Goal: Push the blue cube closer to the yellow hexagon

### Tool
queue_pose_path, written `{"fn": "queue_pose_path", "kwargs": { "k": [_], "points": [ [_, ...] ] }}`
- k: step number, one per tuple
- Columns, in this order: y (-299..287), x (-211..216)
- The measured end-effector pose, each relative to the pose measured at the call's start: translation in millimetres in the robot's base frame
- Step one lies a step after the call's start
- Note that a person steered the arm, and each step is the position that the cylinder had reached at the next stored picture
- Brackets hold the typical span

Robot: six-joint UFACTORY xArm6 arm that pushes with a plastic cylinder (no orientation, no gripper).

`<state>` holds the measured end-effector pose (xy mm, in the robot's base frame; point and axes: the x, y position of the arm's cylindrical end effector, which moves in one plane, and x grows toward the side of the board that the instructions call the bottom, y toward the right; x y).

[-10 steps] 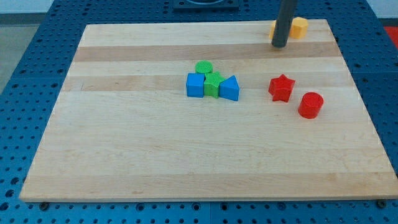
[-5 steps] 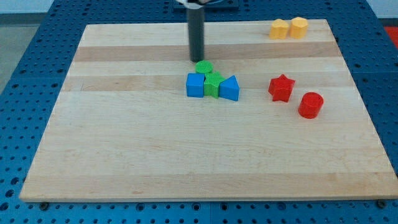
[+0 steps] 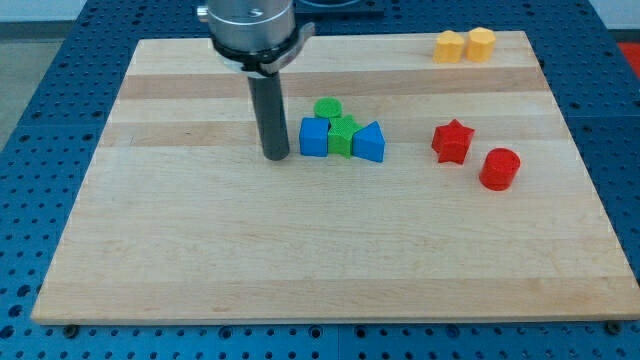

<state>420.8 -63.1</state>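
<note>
The blue cube sits near the board's middle, at the left end of a tight cluster. My tip stands just to the cube's left, a small gap apart. The yellow hexagon is at the board's top right corner, beside another yellow block. A green block touches the cube's right side, with a green cylinder behind and a blue triangular block to the right.
A red star and a red cylinder lie at the view's right, between the cluster and the board's right edge. The wooden board lies on a blue perforated table.
My tip has swept from the top right by the yellow blocks, leftward past the green cylinder, down to the blue cube's left side. No block has moved.
</note>
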Motion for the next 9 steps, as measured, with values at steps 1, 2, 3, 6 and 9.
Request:
{"fn": "queue_pose_path", "kwargs": {
  "k": [1, 2, 3, 6, 9],
  "points": [
    [16, -5],
    [26, -17],
    [43, -29],
    [105, -55],
    [174, -72]
  ]
}}
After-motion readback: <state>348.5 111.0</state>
